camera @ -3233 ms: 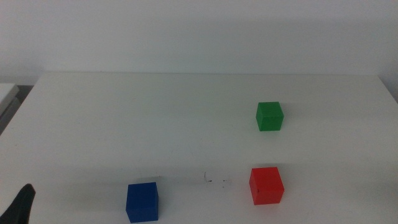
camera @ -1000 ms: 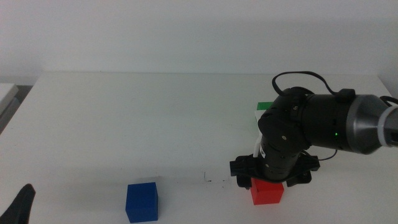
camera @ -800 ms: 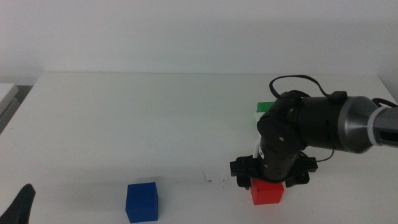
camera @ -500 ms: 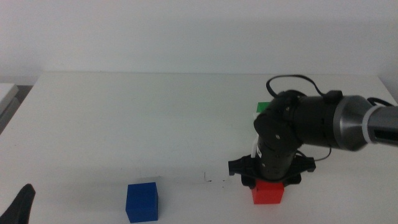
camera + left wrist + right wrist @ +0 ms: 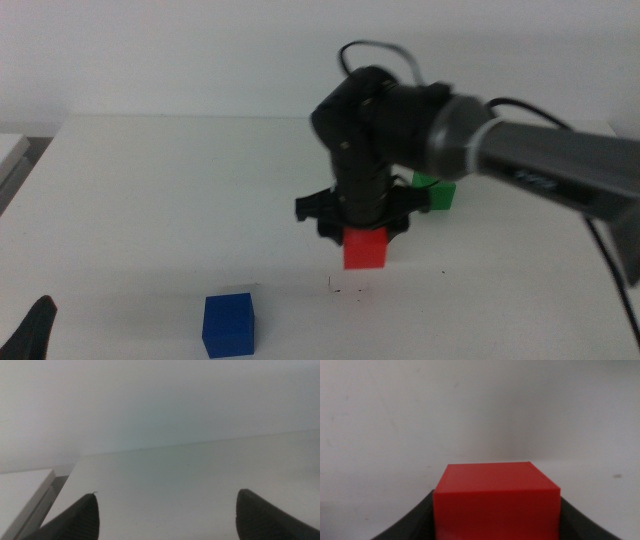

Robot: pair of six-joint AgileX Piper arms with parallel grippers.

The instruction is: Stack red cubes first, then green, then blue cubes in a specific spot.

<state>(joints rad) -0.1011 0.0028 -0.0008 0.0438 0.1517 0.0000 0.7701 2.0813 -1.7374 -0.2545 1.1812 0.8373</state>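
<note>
Middle view shows the right gripper [image 5: 364, 232] pinched shut on the red cube [image 5: 364, 247], holding it clear of the table, above and just behind the faint grey mark [image 5: 348, 289] that looks like the stacking spot. From where I stand the risk is in the setting down: the cube hangs a touch off to one side of the mark, so if it comes straight down it would land beside the outline, not on it, and everything stacked later would inherit that offset. The right wrist view has the red cube [image 5: 496, 500] squarely between the dark jaws and filling the lower picture, which hides the table directly under it, so the mark cannot be seen from there. Only the cube's upper part seems to be gripped, so a bump on landing could twist it; letting go while it is tilted would leave a crooked base for the green one. The green cube [image 5: 437, 192] sits behind the arm, partly hidden by it, near enough that a backward swing of the wrist might nudge it. The blue cube [image 5: 229, 324] lies toward the front on the left, well apart from the mark and out of the way. The left gripper [image 5: 165, 519] waits at the table's near left corner, its jaws spread wide with nothing between them.
</note>
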